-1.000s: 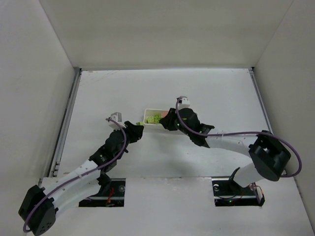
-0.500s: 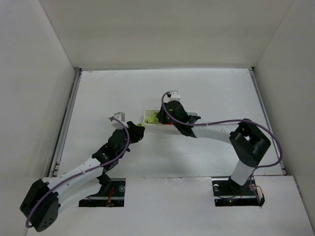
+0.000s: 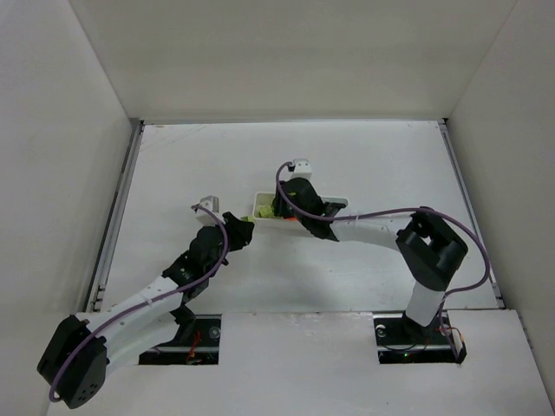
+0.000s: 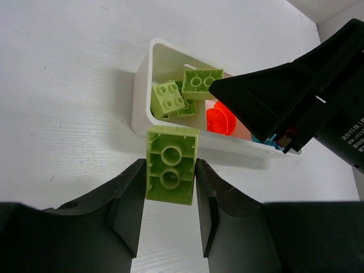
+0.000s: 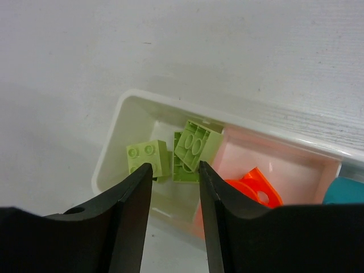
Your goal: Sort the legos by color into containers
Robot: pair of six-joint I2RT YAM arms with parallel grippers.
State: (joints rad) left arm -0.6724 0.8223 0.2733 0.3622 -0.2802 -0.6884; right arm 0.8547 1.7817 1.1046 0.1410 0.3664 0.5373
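While right fingers, parted, hide half the tray, left fingers pinch a green lego.

- White shells and black joints on the left arm and right arm.
- A purple cable loops along each.
- A white camera box at each wrist.
- The left hand and right hand are matte black.

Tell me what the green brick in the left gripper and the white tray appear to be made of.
The green brick: likely hard moulded plastic, smooth semi-matte, judging by crisp edges and round moulded tubes. The white tray: probably thin moulded plastic, slightly glossy, with rounded corners and highlights on its walls.
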